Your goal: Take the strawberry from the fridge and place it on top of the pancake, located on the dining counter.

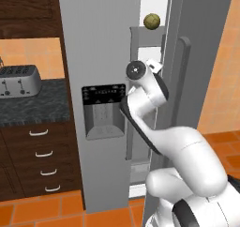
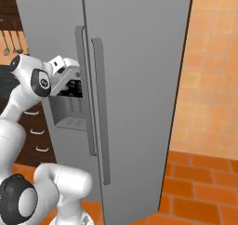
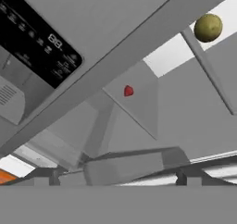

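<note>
The grey fridge [image 1: 98, 43] stands in front of me, its right door [image 2: 139, 56] swung ajar. Through the gap, the hand view shows the tiny red strawberry [image 3: 128, 90] lying on a grey shelf, some way ahead of my hand. My gripper [image 1: 156, 65] sits at the edge of the door gap, beside the black dispenser panel [image 1: 104, 95], open and holding nothing. The white hand [image 2: 65, 70] is close to the left door's long handle [image 2: 83, 89]. The pancake and the dining counter are out of view.
A yellow-green round fruit [image 1: 151, 20] rests on a higher fridge shelf [image 3: 208, 27]. To the left, a toaster [image 1: 18, 80] stands on a dark speckled counter [image 1: 33, 106] above wooden drawers [image 1: 44, 160]. An orange tiled wall [image 2: 209, 80] lies right of the fridge.
</note>
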Tool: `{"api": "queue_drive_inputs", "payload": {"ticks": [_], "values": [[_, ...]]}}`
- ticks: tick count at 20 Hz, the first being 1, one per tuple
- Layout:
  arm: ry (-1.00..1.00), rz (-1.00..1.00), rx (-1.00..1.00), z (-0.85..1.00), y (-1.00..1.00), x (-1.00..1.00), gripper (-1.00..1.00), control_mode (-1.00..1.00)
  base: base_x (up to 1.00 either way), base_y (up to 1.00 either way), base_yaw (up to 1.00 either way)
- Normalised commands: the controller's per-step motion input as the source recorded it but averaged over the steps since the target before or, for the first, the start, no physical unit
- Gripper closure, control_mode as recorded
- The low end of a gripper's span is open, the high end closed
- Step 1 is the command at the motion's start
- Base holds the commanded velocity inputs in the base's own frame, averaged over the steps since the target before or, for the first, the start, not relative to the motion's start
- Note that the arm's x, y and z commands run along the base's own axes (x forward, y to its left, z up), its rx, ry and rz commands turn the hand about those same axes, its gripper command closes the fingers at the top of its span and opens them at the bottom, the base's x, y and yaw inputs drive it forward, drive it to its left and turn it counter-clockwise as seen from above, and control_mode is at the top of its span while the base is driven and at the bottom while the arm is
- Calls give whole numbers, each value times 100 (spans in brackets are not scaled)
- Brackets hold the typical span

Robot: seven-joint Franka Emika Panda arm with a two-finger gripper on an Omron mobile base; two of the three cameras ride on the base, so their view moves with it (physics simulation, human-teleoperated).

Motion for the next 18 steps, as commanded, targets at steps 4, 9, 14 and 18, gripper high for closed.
{"api": "queue_drive_inputs", "payload": {"ticks": [4, 9, 14, 18], "values": [[2, -1, -21, -33, 2, 76, -100, -100, 0, 0, 0], [1, -3, -15, -34, -12, 67, -100, -100, 0, 0, 0], [0, -1, -9, -25, -30, 44, -100, -100, 0, 0, 0], [0, 0, -3, -4, -62, 8, -100, -100, 0, 0, 0]]}}
